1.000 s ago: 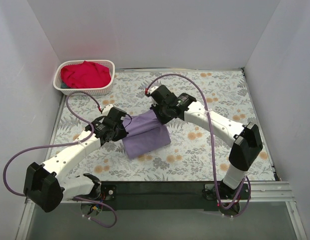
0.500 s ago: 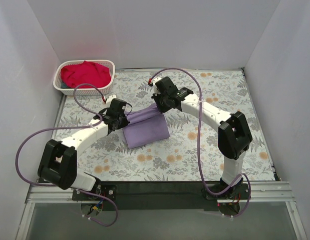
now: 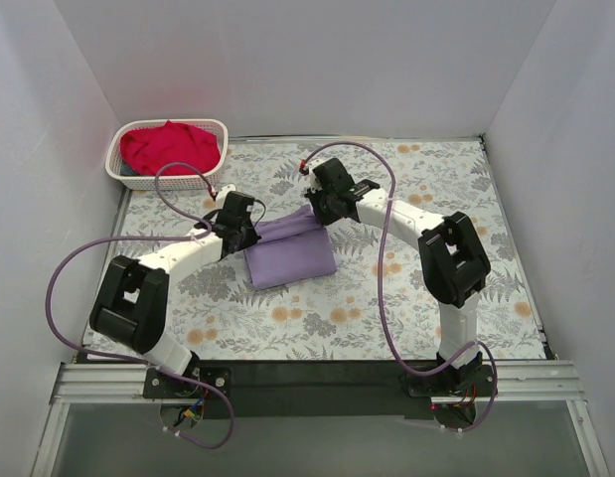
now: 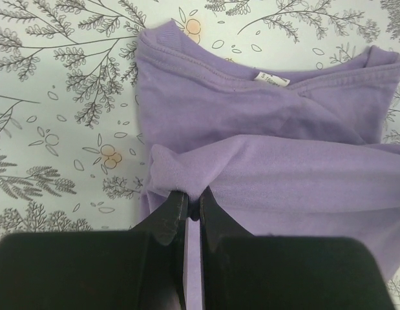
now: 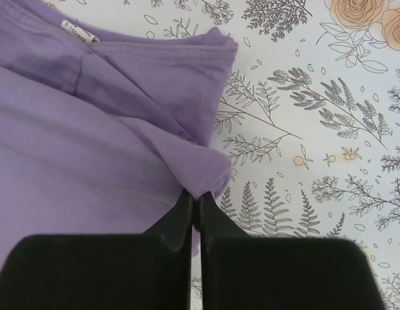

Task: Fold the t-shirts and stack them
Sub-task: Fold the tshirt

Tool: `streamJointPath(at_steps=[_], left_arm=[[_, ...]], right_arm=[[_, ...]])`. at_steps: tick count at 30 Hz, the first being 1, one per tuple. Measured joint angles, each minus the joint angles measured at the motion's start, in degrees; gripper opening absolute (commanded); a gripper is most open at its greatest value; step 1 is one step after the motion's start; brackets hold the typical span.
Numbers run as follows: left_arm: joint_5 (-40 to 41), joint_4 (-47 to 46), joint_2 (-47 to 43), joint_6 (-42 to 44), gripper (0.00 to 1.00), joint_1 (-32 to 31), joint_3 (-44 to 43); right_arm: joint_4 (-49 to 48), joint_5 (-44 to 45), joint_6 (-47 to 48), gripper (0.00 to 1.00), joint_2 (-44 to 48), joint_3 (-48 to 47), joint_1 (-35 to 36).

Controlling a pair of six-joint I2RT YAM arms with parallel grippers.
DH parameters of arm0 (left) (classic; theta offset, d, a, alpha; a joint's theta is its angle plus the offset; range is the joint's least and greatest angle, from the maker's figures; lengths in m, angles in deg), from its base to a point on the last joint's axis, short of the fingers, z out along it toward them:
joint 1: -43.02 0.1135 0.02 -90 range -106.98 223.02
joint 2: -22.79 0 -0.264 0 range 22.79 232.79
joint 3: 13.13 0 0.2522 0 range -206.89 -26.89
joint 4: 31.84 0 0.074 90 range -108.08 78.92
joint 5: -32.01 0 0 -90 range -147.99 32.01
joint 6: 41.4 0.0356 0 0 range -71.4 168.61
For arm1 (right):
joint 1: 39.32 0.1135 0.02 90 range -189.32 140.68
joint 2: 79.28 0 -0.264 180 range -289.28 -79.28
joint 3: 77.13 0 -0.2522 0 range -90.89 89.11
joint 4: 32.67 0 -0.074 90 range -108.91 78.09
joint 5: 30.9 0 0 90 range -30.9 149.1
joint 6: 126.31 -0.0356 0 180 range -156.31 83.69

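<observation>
Floral tablecloth (image 3: pixel 416 298) below me; over the last second I've carried the near edge of the purple shirt (image 3: pixel 292 260) back toward its collar. My left pincer (image 4: pixel 190 205) and right pincer (image 5: pixel 195 199) each stay clamped on a corner (fold nearly laid), while the red shirt (image 3: pixel 168 147) waits in the basket (image 3: pixel 188 180).

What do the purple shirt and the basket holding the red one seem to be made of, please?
Purple shirt: soft matte knit cloth, likely cotton jersey; it creases and shows stitched hems. Basket: apparently rigid white plastic, judging by its lattice walls.
</observation>
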Motion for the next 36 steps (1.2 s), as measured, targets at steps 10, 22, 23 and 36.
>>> streamJointPath(at_steps=[10,22,23,36], left_arm=[[-0.2,-1.6,6.8,-0.5,0.00,0.2,-0.9],[0.9,-1.9,6.1,-1.1,0.00,0.2,-0.9],[1.0,-1.9,6.1,-1.2,0.00,0.2,-0.9],[4.0,-2.0,5.7,-3.7,0.01,0.2,-0.8]], right_arm=[[-3.2,-1.4,-0.2,0.01,-3.0,2.1,-0.6],[-5.5,-1.7,-0.5,0.04,-3.0,2.7,-1.0],[-5.5,-1.7,-0.6,0.04,-3.0,2.7,-1.0],[-6.9,-3.2,-0.7,0.09,-3.1,2.7,-1.2]])
